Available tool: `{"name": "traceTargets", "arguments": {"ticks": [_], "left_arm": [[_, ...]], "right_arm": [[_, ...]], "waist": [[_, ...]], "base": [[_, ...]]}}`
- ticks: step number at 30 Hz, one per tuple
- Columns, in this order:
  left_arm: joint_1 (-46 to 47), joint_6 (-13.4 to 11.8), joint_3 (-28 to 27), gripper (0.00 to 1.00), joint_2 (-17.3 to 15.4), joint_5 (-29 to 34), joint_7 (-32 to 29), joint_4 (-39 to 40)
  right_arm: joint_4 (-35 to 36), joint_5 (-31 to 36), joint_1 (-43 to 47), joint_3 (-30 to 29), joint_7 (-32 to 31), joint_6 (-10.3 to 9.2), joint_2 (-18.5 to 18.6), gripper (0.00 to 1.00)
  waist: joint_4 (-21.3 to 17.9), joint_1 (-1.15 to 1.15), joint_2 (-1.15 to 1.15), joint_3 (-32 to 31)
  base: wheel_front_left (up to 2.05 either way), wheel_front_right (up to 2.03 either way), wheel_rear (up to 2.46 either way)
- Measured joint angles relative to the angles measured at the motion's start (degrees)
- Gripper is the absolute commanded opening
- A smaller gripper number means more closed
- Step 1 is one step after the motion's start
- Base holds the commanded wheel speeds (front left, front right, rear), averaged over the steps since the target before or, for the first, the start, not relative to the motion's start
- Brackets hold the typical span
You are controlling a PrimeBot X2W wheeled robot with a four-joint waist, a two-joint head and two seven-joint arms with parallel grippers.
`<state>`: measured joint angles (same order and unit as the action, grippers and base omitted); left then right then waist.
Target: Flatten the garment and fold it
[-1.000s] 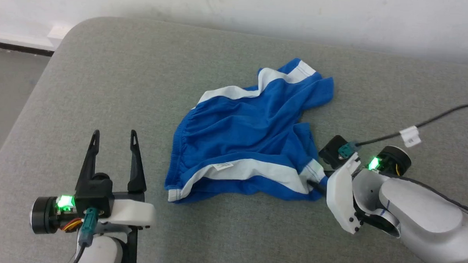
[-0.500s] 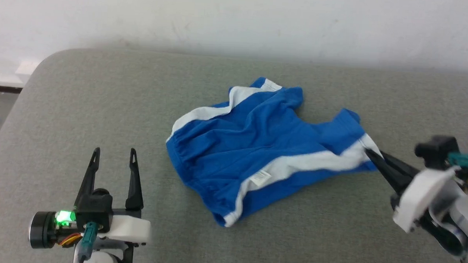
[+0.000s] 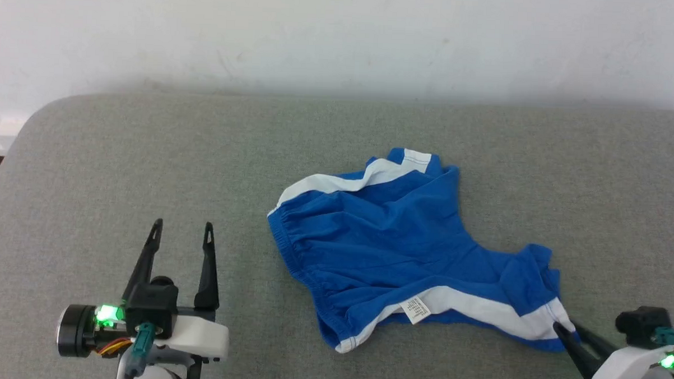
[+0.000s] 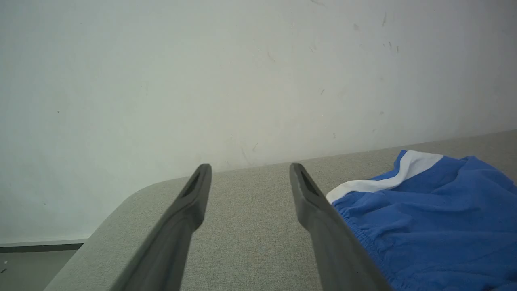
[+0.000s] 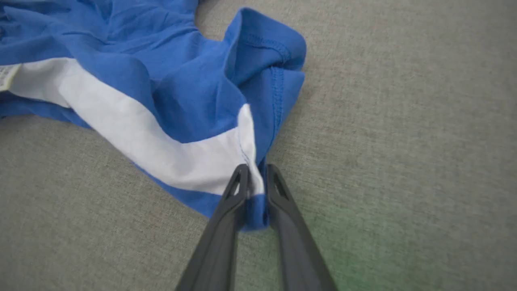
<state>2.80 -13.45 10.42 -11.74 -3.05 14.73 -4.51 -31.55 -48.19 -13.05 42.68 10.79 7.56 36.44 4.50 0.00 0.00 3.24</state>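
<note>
- The garment (image 3: 402, 253) is seen lying rumpled on the grey cushion (image 3: 147, 160), right of centre.
- Its near-right hem corner, at the end of the white stripe (image 3: 478, 309), is clamped between the fingers of the right gripper (image 5: 254, 178).
- The left gripper (image 3: 182, 229) is held spread and empty, near the waistband (image 3: 290, 244) but apart from it.
- Flattening is judged barely begun: the far leg appears bunched, though its layers cannot be told apart.
- No fold is made yet.

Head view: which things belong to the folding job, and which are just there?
Job:
blue shorts
right gripper, jaws shut on a leg hem
left gripper, jaws open, apart from the shorts

Just there:
grey padded surface
white wall
</note>
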Motion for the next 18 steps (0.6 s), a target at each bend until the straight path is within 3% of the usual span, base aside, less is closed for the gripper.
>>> {"name": "traceTargets", "arguments": {"ticks": [4,8,13,18], "left_arm": [[-0.1,1.6,0.6,1.0,0.0,0.2,0.0,-0.1],[0.0,5.0,2.7,1.0,-0.6,0.6,0.0,-0.1],[0.3,12.4,8.2,1.0,-2.2,0.7,-1.3,-2.7],[2.9,18.6,14.2,1.0,-3.9,1.1,-8.8,-3.3]], "right_arm": [[0.5,3.4,1.2,-8.0,3.0,-0.01,-1.7,1.0],[4.2,11.5,2.8,-20.3,3.7,-0.02,-4.4,1.0],[13.8,23.6,9.3,-33.9,3.9,-0.02,-12.3,1.0],[18.7,29.9,14.4,-38.6,3.3,-0.01,-17.3,1.0]], "waist": [[-0.2,-0.01,0.0,-1.1],[-0.4,-0.01,0.0,-1.9],[-0.2,-0.01,0.0,-2.5],[0.2,0.0,0.0,-2.2]], "base": [[0.0,0.0,0.0],[0.0,0.0,0.0],[0.0,0.0,0.0],[0.0,0.0,0.0]]}}
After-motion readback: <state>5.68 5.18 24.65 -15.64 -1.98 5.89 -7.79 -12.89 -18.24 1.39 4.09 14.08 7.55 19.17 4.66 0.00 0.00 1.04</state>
